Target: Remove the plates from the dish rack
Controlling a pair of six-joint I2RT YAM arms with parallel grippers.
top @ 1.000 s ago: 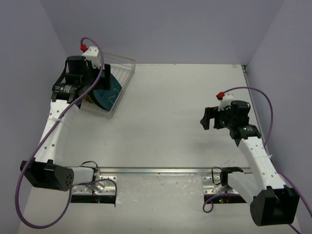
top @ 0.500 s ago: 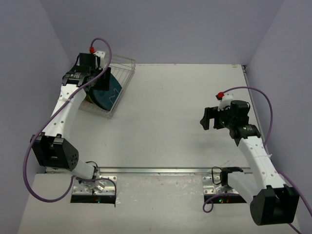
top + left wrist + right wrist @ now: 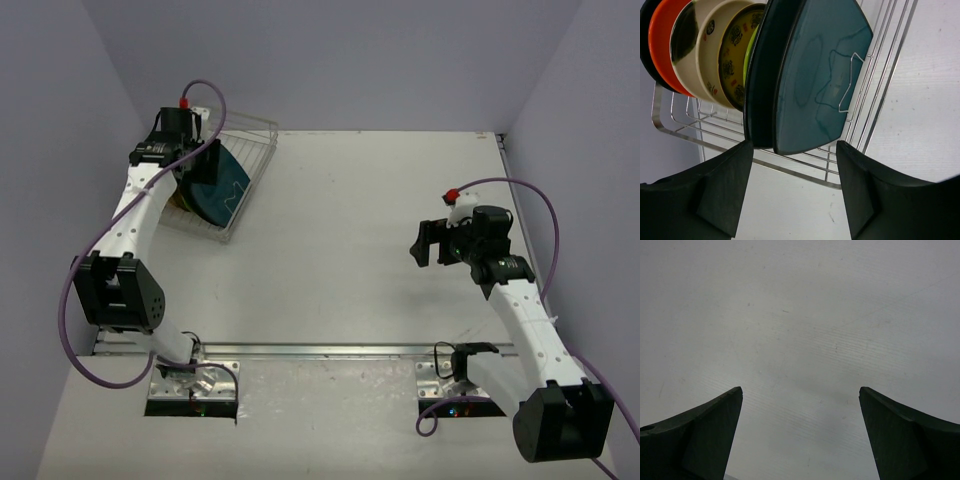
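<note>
My left pincer (image 3: 794, 162) is partly open at the silver-white wire dish rack (image 3: 670, 131), which sits at the far-left corner of the pale bench (image 3: 380, 200). Its fingers sit to either side of the near edge of the dark teal rounded-square plate (image 3: 820, 80) and grip nothing. That plate stands on edge at the end of the row. Behind it are a lime green sliver (image 3: 751, 50), a patterned round plate (image 3: 737, 55), a cream plate with small marks (image 3: 705, 45), an orange-red plate (image 3: 662, 45) and a black one at the far end.

My main worry is the bent wire prong (image 3: 850, 80) lying across the teal face. If I lift at an angle, I think the plate would hook on it and drag the light rack along. A dark slab (image 3: 762, 75) lies tight against the teal plate, and I cannot tell whether it is a second plate. Closing across both could pinch two together and drop one. The glaze looks slick, so a shallow bite on the rim might slip.

The right pincer (image 3: 800, 395) hangs open and empty over bare bench, well apart from the rack.
</note>
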